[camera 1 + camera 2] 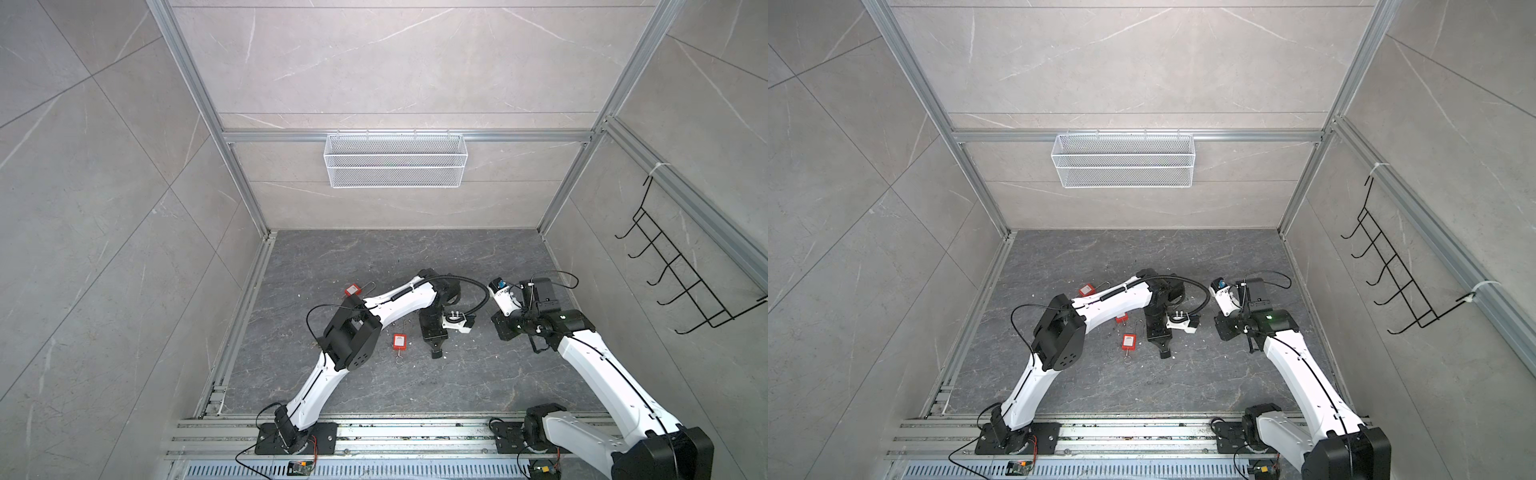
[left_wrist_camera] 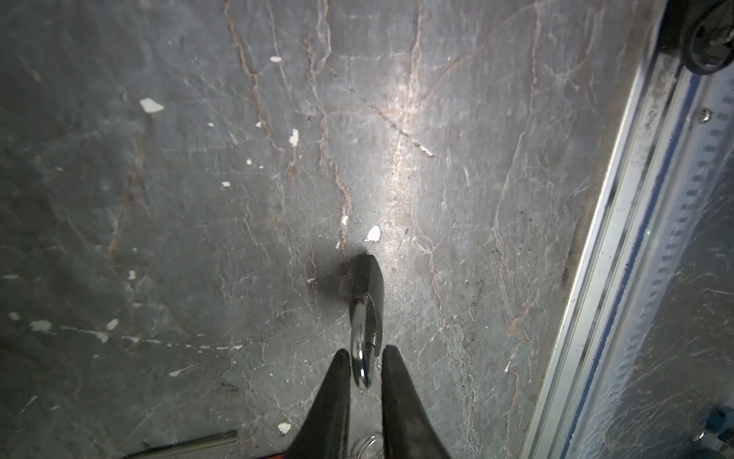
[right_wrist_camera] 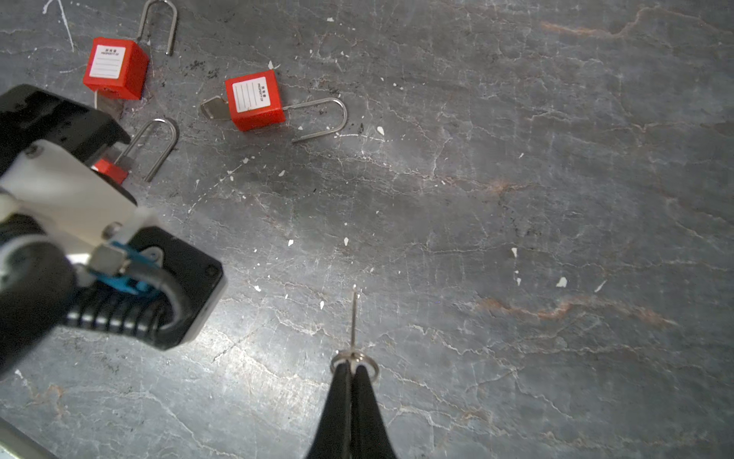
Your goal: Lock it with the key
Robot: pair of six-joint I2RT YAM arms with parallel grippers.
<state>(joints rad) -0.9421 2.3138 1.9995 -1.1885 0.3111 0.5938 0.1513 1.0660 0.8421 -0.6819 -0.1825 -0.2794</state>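
In a top view a red padlock (image 1: 400, 341) lies flat on the dark stone bench (image 1: 415, 257), between the left arm's black elbow joint and the left gripper (image 1: 436, 353), which points down at the bench. A second padlock (image 1: 352, 289) lies farther back, just beside that arm.

In the left wrist view the jaws stand slightly apart. The metal shackle of a black padlock (image 2: 367, 278) sits in the gap, with clear space on one side, and its body is down at the bench.

In the right wrist view the right gripper (image 3: 352, 369) has its jaws pressed together on a ringed key (image 3: 353, 318), seen edge-on over the bench. Beyond it lie three red locks with open shackles: a labelled lock (image 3: 115, 67), a keyed lock (image 3: 254, 99) with a key in its base, and a hidden lock (image 3: 113, 170) mostly behind the left arm's wrist
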